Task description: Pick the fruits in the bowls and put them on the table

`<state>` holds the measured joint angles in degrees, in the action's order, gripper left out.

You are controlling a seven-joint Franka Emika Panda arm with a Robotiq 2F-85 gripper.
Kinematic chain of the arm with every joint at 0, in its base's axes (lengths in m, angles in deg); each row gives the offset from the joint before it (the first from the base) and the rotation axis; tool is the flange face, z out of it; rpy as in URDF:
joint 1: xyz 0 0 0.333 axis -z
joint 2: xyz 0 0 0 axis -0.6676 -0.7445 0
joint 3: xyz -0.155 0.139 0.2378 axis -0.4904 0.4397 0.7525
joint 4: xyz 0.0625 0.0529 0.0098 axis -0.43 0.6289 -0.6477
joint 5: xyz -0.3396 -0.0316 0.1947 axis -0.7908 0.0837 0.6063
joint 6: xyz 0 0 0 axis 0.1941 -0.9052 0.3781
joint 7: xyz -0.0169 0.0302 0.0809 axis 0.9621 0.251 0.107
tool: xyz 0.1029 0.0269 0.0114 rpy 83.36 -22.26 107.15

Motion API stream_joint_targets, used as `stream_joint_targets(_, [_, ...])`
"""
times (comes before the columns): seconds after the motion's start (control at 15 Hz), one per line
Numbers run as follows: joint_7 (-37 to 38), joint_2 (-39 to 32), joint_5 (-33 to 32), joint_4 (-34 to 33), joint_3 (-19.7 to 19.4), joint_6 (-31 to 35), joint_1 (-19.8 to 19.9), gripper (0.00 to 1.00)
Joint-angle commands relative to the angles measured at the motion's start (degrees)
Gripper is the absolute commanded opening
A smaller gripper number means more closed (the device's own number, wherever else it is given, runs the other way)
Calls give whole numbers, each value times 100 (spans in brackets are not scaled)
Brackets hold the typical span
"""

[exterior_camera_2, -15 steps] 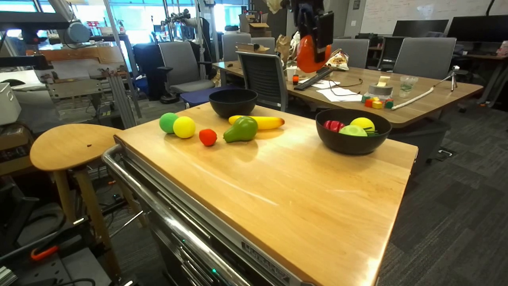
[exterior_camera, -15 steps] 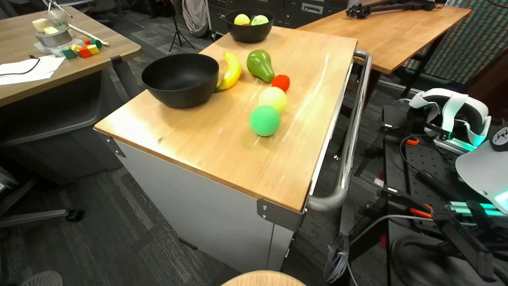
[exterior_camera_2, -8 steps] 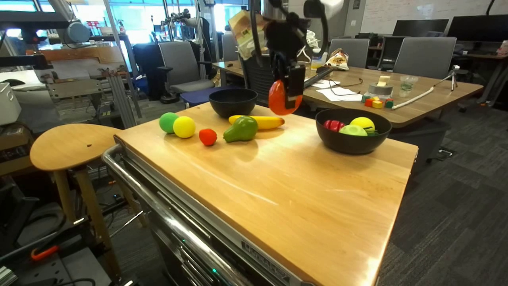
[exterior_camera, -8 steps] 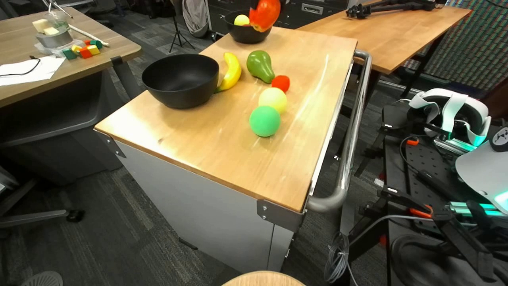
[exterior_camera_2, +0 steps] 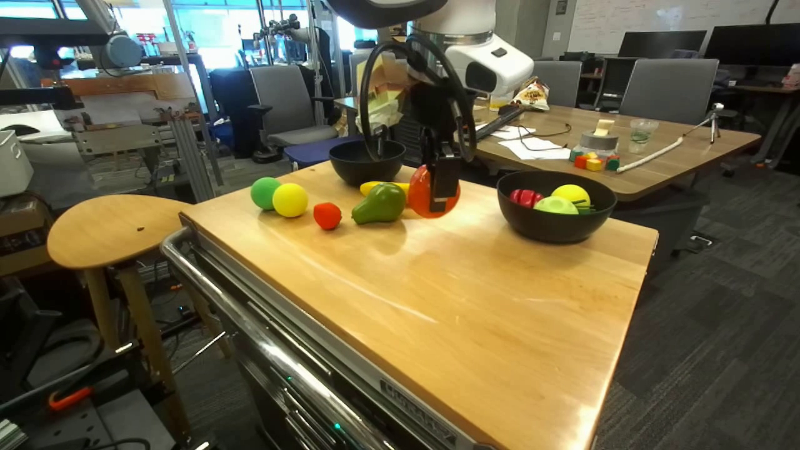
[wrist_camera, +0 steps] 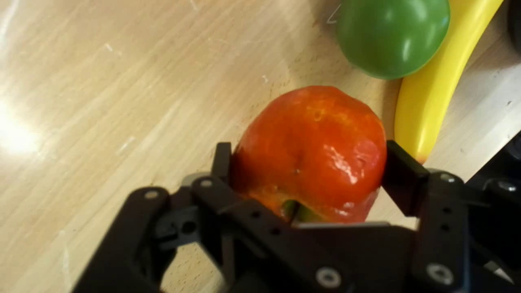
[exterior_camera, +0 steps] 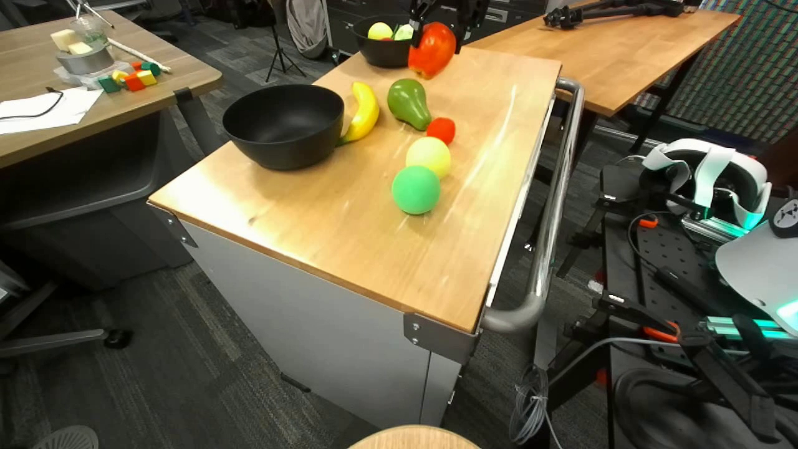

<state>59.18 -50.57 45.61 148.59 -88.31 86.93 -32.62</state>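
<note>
My gripper (wrist_camera: 308, 169) is shut on a shiny red-orange fruit (wrist_camera: 313, 134), with a finger on each side of it. In both exterior views the held fruit (exterior_camera: 431, 53) (exterior_camera_2: 420, 190) hangs above the wooden table (exterior_camera_2: 437, 287), between the two black bowls in one and just right of the far bowl in the other. One bowl (exterior_camera_2: 556, 231) holds a red, a yellow and a pale green fruit. The other bowl (exterior_camera: 283, 149) shows nothing inside. On the table lie a banana (exterior_camera: 365, 115), a green pear-shaped fruit (exterior_camera: 408, 103), a small red fruit (exterior_camera: 441, 130), a yellow ball (exterior_camera: 430, 154) and a green ball (exterior_camera: 416, 190).
The green fruit (wrist_camera: 392, 36) and banana (wrist_camera: 427, 101) lie close beside the held fruit in the wrist view. A metal rail (exterior_camera: 555, 218) runs along one table edge. A wooden stool (exterior_camera_2: 112, 228) stands off one end. A desk (exterior_camera_2: 662, 169) with small objects stands behind.
My gripper has come down over the table with the red-orange fruit still in it, from high up near the desk. The fruits on the table and in the bowl have not moved.
</note>
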Motion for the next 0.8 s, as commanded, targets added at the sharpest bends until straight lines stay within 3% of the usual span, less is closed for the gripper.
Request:
stream_joint_targets(0.0, [189,130,28,-97,-47,-57,32,97])
stream_joint_targets(0.33, [495,285,-27,-1028,-123,-792,64,100])
stream_joint_targets(0.6, [974,-133,248,-2599,-243,-1734,241,100])
stream_joint_targets(0.73, [1606,-457,476,-3267,-317,-2158,347,100])
